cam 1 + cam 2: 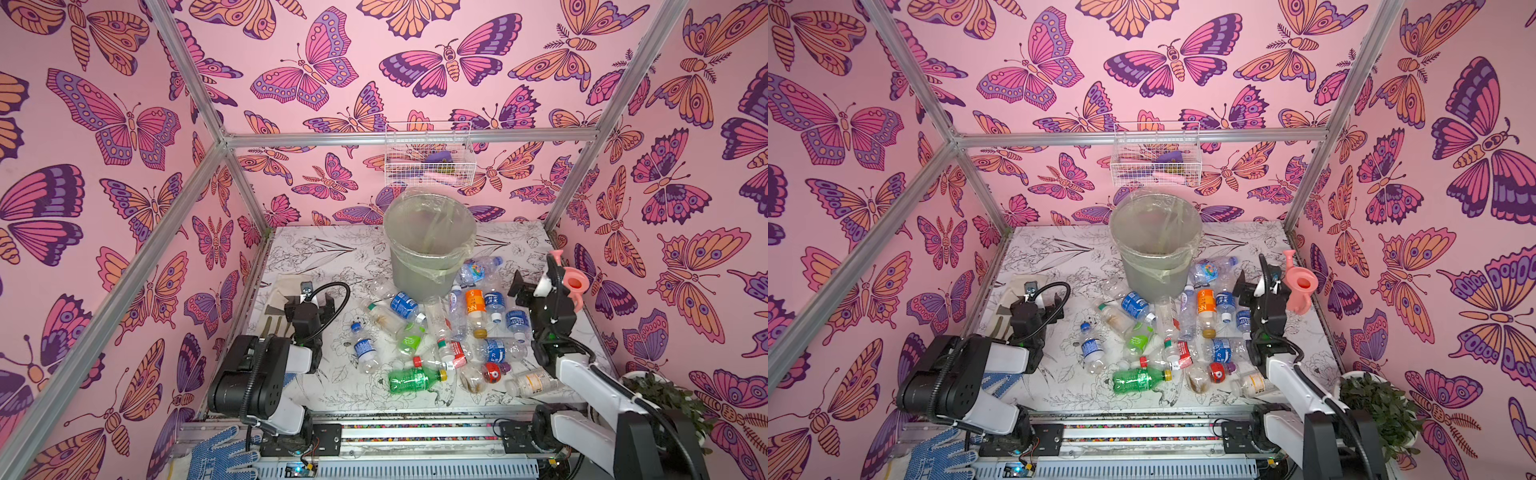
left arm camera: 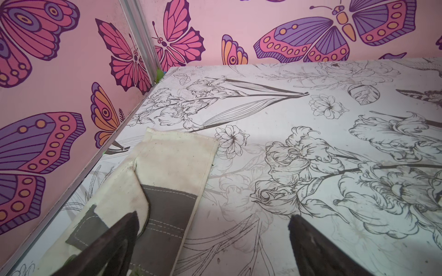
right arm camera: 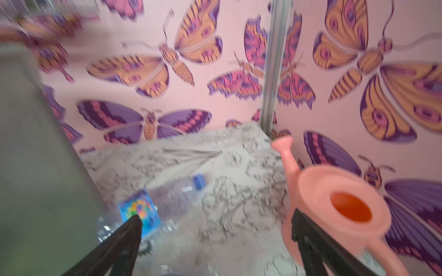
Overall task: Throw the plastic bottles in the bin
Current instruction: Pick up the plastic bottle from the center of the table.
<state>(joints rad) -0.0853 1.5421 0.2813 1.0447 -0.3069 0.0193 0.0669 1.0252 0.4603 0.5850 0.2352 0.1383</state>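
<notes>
Many plastic bottles [image 1: 404, 304]: lying on their sides in a loose heap on the table [image 1: 307, 253], in front of the bin [image 1: 419, 272] and between the two arms; neither gripper holds one.
The bin: upright at the back middle of the table, with a clear liner folded over its rim.
The green bottle [image 1: 415, 379]: at the near edge of the heap, yellow cap towards the robot's right.
The orange-label bottle [image 1: 475, 307]: among clear ones, just in front of the bin's right side.
The bright-label bottle [image 3: 153, 208]: blue cap, lying just beside the bin's base.
The left gripper [image 2: 212, 216]: jaws spread wide with nothing between them. It is over the left part of the table, well apart from the heap. One finger is above a cream and grey cloth [image 2: 172, 167].
The right gripper [image 3: 215, 215]: jaws spread wide and empty, between the bin and the pink watering can [image 1: 575, 286]. One fingertip overlaps the bright-label bottle in the blurred right wrist view; contact cannot be told.
The pink watering can: upright at the table's right edge, just beside the right gripper; whether they touch cannot be told.
The wire basket [image 1: 428, 153]: hanging on the back wall above the bin.
</notes>
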